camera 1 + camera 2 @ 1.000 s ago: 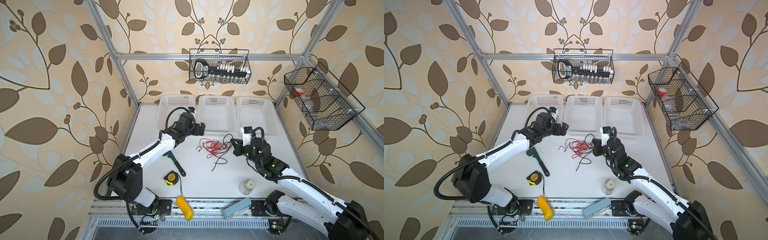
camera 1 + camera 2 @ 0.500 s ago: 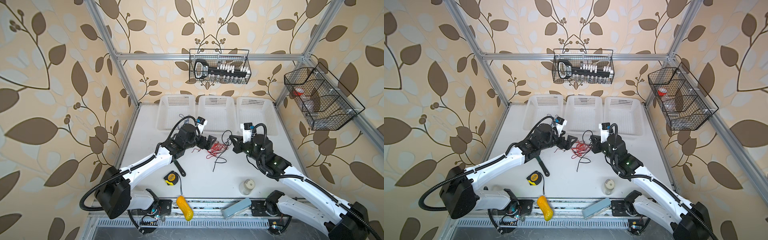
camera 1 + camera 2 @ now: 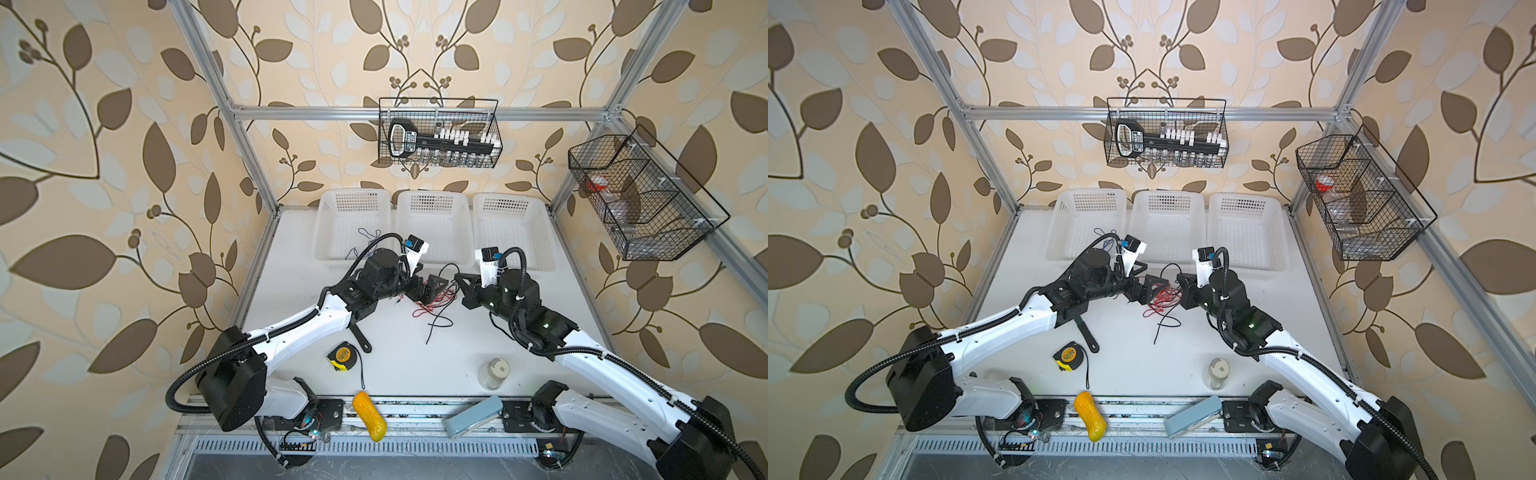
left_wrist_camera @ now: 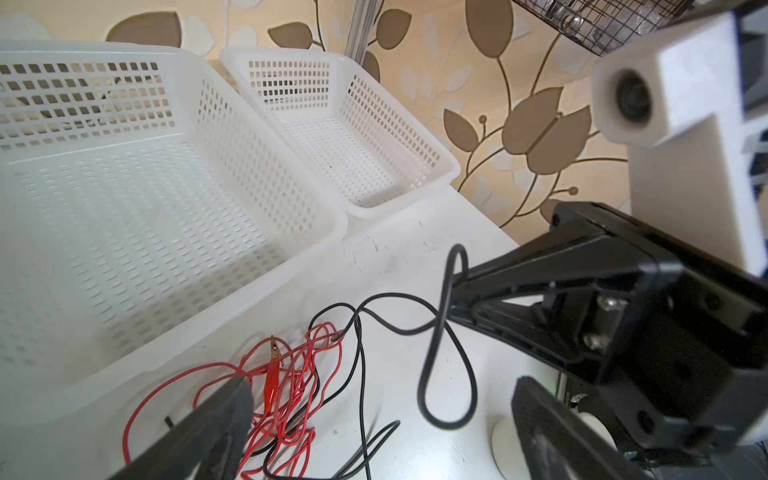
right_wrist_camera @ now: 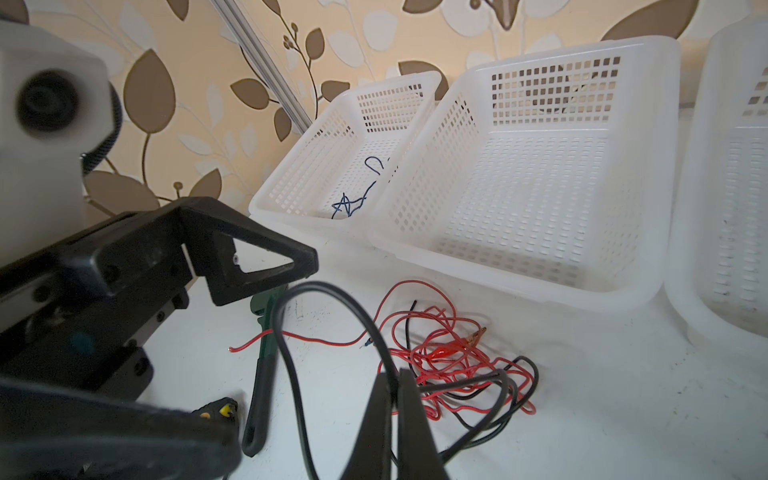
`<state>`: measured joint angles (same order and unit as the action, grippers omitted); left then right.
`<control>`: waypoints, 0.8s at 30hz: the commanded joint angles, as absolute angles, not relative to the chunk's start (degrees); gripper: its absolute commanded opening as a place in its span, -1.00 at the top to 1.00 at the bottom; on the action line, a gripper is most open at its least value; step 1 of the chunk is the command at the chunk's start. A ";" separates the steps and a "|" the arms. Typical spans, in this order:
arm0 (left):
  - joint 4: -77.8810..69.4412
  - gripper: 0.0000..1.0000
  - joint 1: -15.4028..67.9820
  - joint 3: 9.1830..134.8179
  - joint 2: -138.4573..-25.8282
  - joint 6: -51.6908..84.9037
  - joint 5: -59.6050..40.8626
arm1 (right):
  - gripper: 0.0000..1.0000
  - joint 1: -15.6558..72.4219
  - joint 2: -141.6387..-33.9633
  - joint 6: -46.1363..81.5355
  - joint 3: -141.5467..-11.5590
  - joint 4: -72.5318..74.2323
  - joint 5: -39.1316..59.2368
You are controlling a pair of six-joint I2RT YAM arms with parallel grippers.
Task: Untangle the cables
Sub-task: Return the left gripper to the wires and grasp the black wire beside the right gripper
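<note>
since a second ago the left claw (image 3: 434,286) has swung away from the baskets and in over the tangle, its fingers spread wide above the red cable (image 3: 432,302). facing it from three o'clock, the right claw (image 5: 395,399) is pinched tight on the black cable (image 5: 316,286), with a loop of it raised off the desk (image 3: 415,365). red and black lie knotted together mid-desk. out toward eleven o'clock the blue cable (image 5: 348,203) lies alone in the leftmost basket (image 3: 353,193).

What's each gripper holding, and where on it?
Right gripper pinches the black cable on a raised loop, not an end. Left gripper open, holding nothing.
</note>
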<state>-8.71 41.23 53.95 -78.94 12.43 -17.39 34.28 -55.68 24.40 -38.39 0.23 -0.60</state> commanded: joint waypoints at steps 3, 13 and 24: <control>-12.85 -0.83 41.74 57.32 -81.41 15.08 -18.63 | 1.00 34.80 -54.89 24.13 -39.33 2.22 1.44; -11.67 1.00 42.37 60.62 -81.15 16.98 -16.91 | 1.00 34.75 -53.88 23.64 -37.27 2.48 0.79; -6.30 1.00 42.46 64.96 -77.43 19.39 -12.59 | 0.23 31.23 -51.56 19.36 -34.86 2.44 -3.06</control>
<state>-6.63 42.06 61.45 -80.93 18.31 -14.50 32.75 -52.58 21.10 -36.45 1.67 -1.69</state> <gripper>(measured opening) 0.054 0.369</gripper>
